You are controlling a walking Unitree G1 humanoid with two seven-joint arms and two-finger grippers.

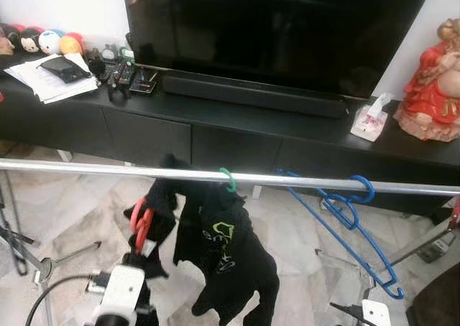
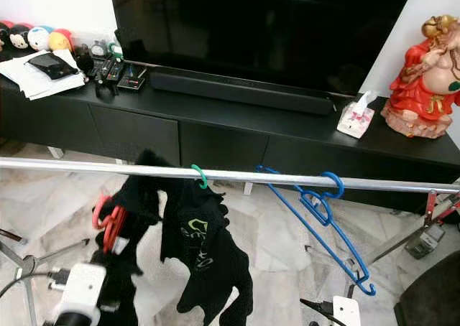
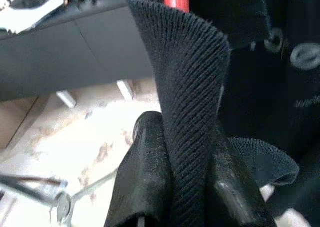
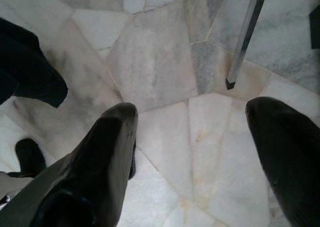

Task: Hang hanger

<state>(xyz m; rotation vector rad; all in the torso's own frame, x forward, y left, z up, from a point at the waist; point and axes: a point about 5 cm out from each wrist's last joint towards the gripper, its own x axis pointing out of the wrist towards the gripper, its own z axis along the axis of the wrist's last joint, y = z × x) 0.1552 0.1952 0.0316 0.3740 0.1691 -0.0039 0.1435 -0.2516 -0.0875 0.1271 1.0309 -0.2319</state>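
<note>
A: Status of hang?
B: Not done. Red hanger [image 1: 141, 224], carrying dark cloth [image 3: 192, 112], sits below the silver rail [image 1: 86, 167], hook not over it. Left pincer [image 3: 187, 187] clamped on the cloth fold.
A: Others?
B: Green-hooked hanger [image 1: 228, 179] with black garment [image 1: 226, 254] and blue hanger [image 1: 345, 218] already on the rail. Right pincer [image 4: 200, 152] apart, empty, over the floor [image 4: 165, 62].
A: Remaining?
B: Lift, hook red over rail, release.

White wrist housings [image 1: 122, 290], a black cable [image 1: 54, 291], glossy black rounded fingers [image 4: 107, 152].
</note>
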